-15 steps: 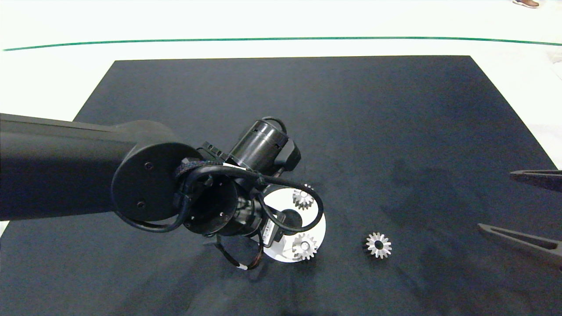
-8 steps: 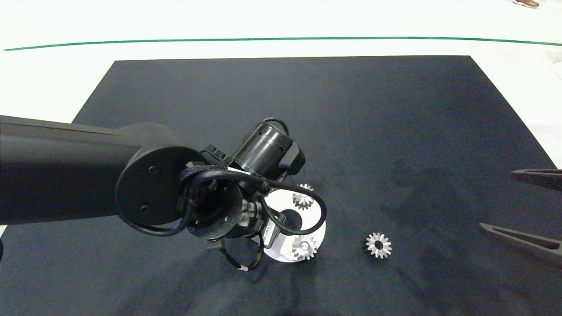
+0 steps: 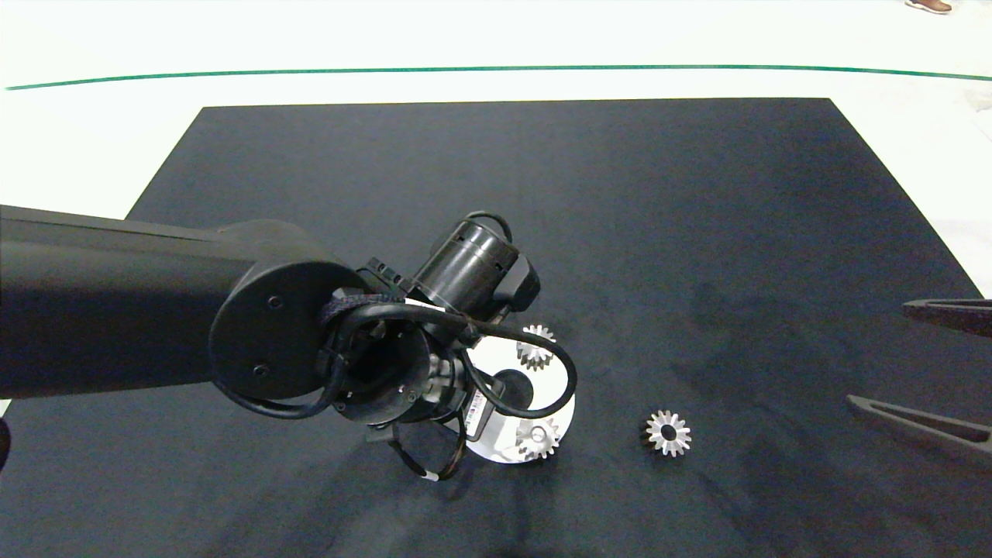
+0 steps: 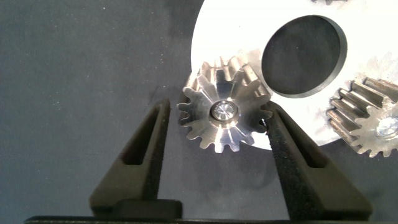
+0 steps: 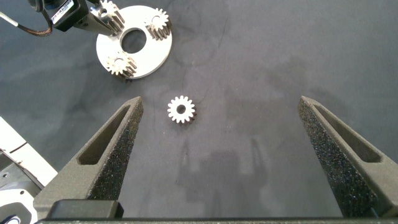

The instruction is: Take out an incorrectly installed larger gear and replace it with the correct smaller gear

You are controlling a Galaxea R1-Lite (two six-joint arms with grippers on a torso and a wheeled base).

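Now the left gripper straddles the larger gear on its disc, jaws open just outside its teeth; the right gripper idles open, far right.

Your larger gear, a silver toothed wheel seated flat on a pin at the edge of the white round plate, sits between the left hand's two fingers, one touching its teeth. Your smaller gear, silver with an open centre hole, lies flat on the dark worktop, at 3 o'clock from the plate, well apart.
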